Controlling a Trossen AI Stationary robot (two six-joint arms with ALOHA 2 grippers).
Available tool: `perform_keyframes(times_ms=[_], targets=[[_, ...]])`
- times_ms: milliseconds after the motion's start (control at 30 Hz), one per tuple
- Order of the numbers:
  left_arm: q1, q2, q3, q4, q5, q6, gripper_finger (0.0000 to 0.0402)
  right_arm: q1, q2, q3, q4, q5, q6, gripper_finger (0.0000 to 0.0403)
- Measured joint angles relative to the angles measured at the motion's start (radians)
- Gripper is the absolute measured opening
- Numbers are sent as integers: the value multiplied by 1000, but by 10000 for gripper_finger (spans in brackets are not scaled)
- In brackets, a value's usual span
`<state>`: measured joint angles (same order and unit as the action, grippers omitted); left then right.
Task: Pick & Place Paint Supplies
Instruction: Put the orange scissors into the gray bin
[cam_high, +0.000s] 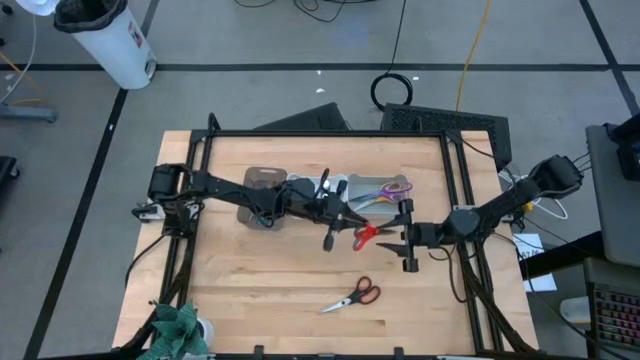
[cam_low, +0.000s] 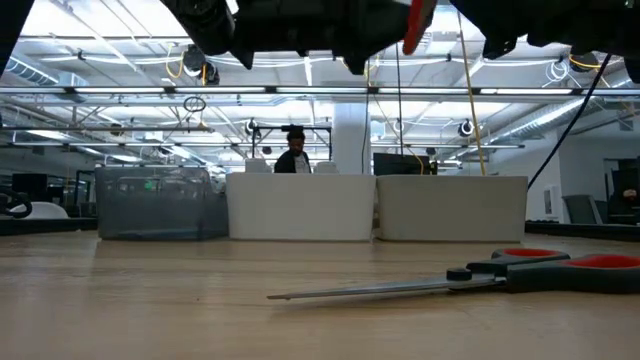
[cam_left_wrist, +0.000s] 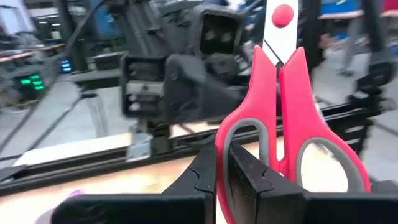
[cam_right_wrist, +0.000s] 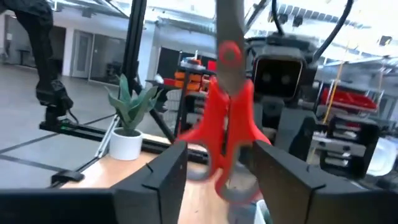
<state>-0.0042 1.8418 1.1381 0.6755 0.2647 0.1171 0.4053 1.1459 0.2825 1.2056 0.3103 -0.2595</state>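
The red-handled scissors (cam_left_wrist: 283, 124) hung above the table's middle, blades closed and pointing up past a round red pivot, their grey-lined loops low between the two arms. The left gripper (cam_left_wrist: 222, 180) was clamped on the outer edge of one loop, its fingers pressed together. The right gripper (cam_right_wrist: 214, 180) faced it from the other side with its fingers spread wide on either side of the loops, not touching them as far as could be made out. Nearer the table's front edge, a second pair of scissors (cam_high: 353, 296) with red handles lay flat on bare wood, well apart from both arms, with open tabletop (cam_high: 250, 290) all around it. Farther back a row of bins stood side by side; the grey bin (cam_high: 385, 189) held purple-handled scissors, only partly visible behind the arms. A white bin (cam_low: 300, 208) next to it was largely covered from above. A person (cam_low: 292, 150) stood beyond the bins.
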Motion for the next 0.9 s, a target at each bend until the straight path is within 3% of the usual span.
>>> perform_keyframes(times_ms=[167, 567, 733, 900], targets=[[-3, 1, 0, 7, -108, 18, 19, 0, 44, 24, 53, 5, -56, 201], [-25, -2, 0, 11, -153, 55, 18, -25, 74, 75, 39, 28, -101, 262], [-34, -2, 0, 4, -238, 68, 15, -24, 73, 75, 46, 65, -115, 269], [-40, 4, -1, -17, -274, 113, 18, -3, 37, 78, 47, 173, -180, 261]])
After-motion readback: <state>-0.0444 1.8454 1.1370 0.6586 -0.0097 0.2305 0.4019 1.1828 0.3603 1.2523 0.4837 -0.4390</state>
